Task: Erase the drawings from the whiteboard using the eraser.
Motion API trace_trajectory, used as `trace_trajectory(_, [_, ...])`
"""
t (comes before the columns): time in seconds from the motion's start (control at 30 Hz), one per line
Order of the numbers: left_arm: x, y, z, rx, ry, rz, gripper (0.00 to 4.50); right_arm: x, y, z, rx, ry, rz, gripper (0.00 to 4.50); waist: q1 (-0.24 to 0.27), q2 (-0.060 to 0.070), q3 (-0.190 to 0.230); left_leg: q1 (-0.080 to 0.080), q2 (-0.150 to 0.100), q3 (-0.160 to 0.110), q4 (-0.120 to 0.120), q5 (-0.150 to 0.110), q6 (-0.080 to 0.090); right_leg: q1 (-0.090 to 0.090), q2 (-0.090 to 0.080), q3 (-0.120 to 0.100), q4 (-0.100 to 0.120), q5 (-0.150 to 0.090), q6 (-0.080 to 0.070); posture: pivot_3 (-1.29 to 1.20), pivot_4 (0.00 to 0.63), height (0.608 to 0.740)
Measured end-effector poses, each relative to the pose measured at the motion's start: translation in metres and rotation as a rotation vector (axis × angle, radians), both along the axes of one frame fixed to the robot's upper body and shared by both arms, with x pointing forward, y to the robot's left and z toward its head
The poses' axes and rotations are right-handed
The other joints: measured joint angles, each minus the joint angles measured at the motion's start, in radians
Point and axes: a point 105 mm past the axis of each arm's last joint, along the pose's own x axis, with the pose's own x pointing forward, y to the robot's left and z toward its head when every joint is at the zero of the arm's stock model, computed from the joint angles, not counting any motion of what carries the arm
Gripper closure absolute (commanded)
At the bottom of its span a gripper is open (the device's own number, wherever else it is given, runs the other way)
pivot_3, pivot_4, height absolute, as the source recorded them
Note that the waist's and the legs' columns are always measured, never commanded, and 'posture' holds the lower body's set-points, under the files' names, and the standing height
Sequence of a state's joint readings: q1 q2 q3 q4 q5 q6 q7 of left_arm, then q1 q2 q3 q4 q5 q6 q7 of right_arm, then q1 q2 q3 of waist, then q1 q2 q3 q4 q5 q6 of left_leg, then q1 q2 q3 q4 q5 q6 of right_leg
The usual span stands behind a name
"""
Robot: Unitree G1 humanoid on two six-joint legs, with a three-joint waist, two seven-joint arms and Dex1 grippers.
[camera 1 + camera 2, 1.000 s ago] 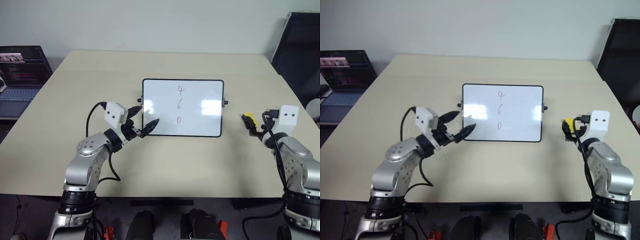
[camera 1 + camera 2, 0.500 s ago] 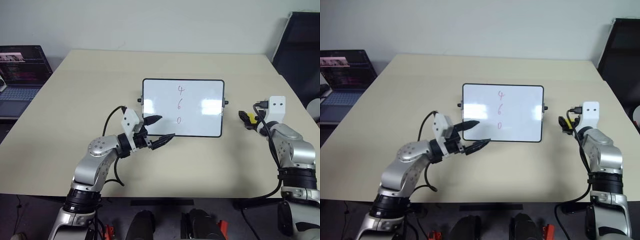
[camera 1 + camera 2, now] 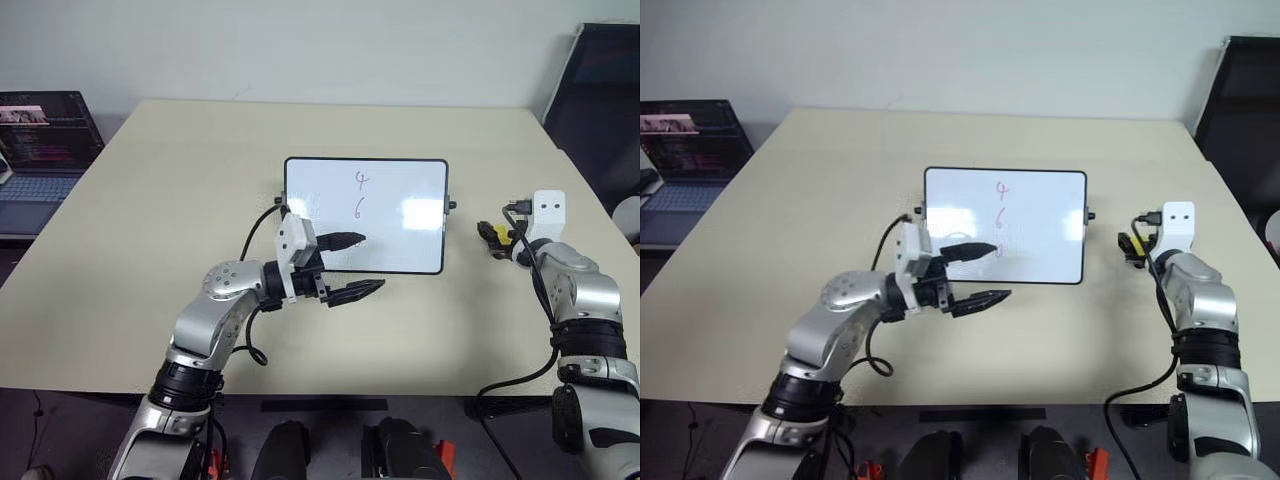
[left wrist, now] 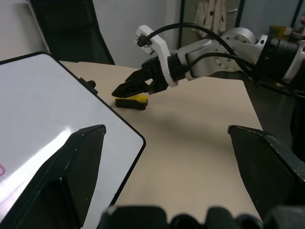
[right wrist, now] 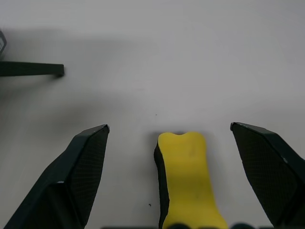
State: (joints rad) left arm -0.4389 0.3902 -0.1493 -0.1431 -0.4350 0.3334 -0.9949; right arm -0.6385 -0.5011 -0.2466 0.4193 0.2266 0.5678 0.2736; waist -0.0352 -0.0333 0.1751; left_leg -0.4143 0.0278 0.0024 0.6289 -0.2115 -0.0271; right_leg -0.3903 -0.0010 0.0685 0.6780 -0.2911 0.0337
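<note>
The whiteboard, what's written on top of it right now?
On the whiteboard two drawn digits show, a 4 above a 6. The left pincer covers the spot below them, so anything written there is hidden.

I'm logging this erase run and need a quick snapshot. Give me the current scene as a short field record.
whiteboard: standing on the table, digits still on it
drawings: column of marks, lowest one behind the left tool
eraser: yellow, on the table right of the board, between the right tool's fingers, not gripped
left tool: open, in front of the board's lower edge
right tool: open, at the eraser
</note>
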Motion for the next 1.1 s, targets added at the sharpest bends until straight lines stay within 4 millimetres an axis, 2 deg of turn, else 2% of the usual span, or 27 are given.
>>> trace_trajectory(0.37, [0.004,-0.001,-0.011,0.035,-0.015,0.002,0.00,0.004,0.003,-0.011,0.074,0.054,-0.006,0.04,0.000,0.000,0.000,0.000,0.000,0.000,0.000,0.000,0.000,0.000,0.000,0.000,0.000,0.000,0.000,0.00,0.150,0.740])
trace_trajectory(0.67, [0.004,0.000,-0.011,0.038,-0.032,0.003,0.00,0.005,0.005,-0.023,0.139,0.098,-0.018,0.04,0.001,0.000,0.000,0.000,0.000,0.000,0.000,0.000,0.000,0.000,0.000,0.000,0.000,0.000,0.000,0.00,0.150,0.740])
trace_trajectory(1.0, [0.003,0.001,-0.014,0.038,-0.020,0.006,0.00,0.004,0.001,-0.023,0.134,0.102,-0.029,0.04,0.001,0.000,0.000,0.000,0.000,0.000,0.000,0.000,0.000,0.000,0.000,0.000,0.000,0.000,0.000,0.00,0.150,0.740])
trace_trajectory(1.1, [0.003,0.001,-0.014,0.038,-0.020,0.006,0.00,0.004,-0.001,-0.023,0.138,0.101,-0.035,0.59,0.001,0.000,0.000,0.000,0.000,0.000,0.000,0.000,0.000,0.000,0.000,0.000,0.000,0.000,0.000,0.00,0.150,0.740])
